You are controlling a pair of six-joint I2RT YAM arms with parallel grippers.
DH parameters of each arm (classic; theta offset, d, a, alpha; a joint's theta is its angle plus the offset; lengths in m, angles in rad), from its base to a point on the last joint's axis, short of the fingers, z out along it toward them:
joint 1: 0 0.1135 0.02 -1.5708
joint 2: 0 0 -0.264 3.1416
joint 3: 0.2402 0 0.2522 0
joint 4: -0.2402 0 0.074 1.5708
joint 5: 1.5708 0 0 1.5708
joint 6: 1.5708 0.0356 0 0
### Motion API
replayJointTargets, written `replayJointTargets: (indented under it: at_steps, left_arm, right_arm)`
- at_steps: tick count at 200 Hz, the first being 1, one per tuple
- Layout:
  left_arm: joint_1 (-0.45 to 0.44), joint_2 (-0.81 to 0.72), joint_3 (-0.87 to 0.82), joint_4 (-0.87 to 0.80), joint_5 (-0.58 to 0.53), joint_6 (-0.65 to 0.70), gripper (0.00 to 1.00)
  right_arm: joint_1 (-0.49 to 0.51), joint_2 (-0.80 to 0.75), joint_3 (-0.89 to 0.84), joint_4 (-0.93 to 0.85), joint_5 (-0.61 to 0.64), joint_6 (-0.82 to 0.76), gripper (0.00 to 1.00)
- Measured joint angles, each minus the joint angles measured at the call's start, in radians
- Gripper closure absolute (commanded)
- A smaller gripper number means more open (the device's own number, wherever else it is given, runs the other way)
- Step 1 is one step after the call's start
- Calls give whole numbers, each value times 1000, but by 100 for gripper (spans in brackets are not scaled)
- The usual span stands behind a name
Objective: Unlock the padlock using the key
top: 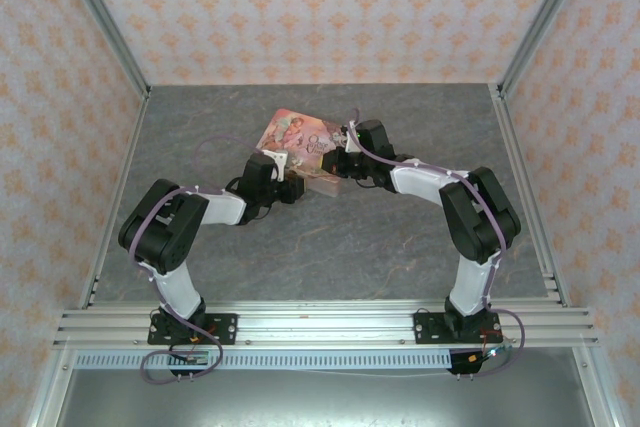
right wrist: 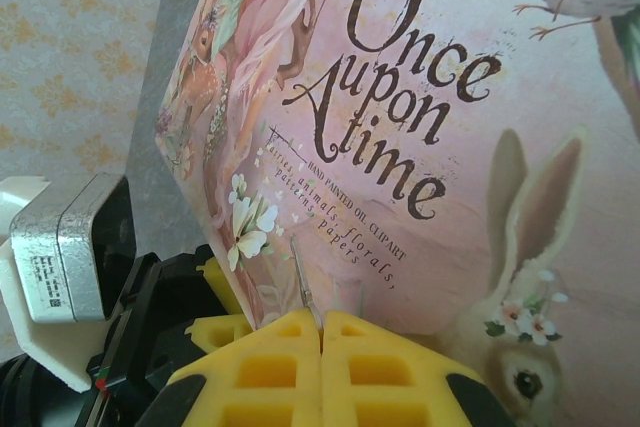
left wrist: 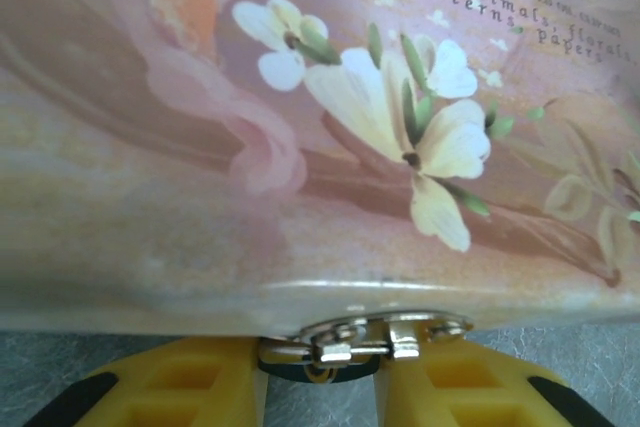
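My right pincer [right wrist: 322, 322] pinches the key [right wrist: 300, 279] against the tin [right wrist: 430, 147]. My left pincer [left wrist: 322, 379] is closing on the padlock [left wrist: 345, 367] under the tin's clasp. A misaligned thrust could twist the key loose.

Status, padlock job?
Left end effector closing on tiny blue-teal padlock under clasp of pink illustrated tin. Right end effector shut on thin metal key, not yet in padlock. Tin crowds both.

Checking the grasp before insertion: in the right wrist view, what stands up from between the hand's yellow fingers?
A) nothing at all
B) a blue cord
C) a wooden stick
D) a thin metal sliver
D: the right hand has its yellow fingers pressed together, and the key, a thin metal sliver, stands up from their seam in front of the pink tin.
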Motion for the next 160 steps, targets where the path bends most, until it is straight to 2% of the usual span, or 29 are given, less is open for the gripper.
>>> replayJointTargets:
  at_steps: [73, 126, 160]
  left_arm:
    - [0, -13, -1, -3, -3, -11, 81]
    - [0, -85, 22, -120, 21, -129, 91]
    - [0, -99, 39, -174, 83, -271, 97]
  right_arm:
    - [0, -56, -32, -35, 35, -38, 100]
    - [7, -317, -220, -50, 130, -159, 100]
    - [72, -453, -394, -12, 196, -224, 100]
